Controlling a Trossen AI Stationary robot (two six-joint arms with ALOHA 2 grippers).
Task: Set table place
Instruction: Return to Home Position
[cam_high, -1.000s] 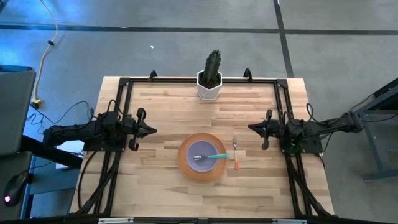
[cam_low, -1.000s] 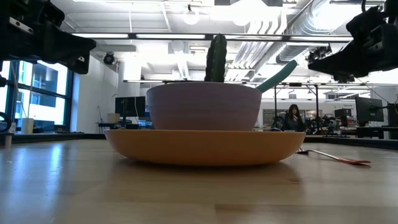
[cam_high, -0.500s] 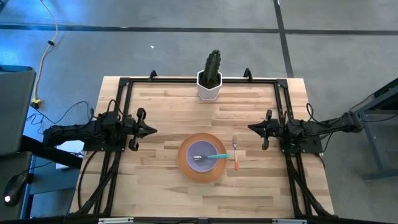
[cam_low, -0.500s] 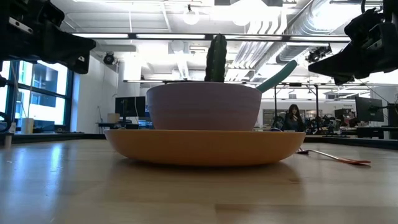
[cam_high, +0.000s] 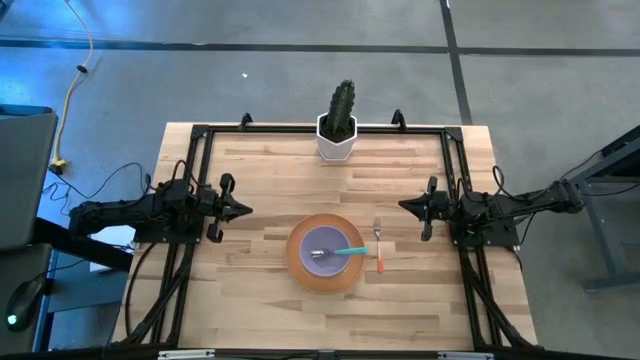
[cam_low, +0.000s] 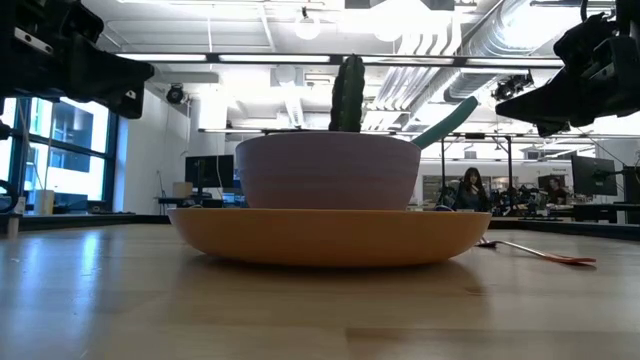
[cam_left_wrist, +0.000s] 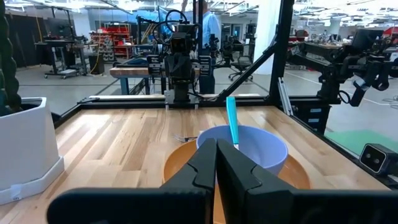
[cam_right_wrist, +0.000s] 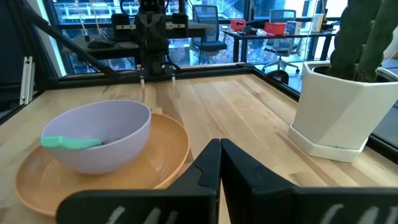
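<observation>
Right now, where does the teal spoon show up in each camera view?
High view: spoon in the lilac bowl, handle pointing right.
Low view: handle rising over the bowl's right rim.
Left wrist view: handle standing up from the bowl.
Right wrist view: handle lying across the bowl's left rim.
Shared landmark: the orange plate.

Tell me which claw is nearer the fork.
Right. The right claw hangs just right of the fork; the left claw is on the plate's far side.

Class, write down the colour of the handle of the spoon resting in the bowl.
Teal; the metal spoon shows it best in the left wrist view.
</observation>
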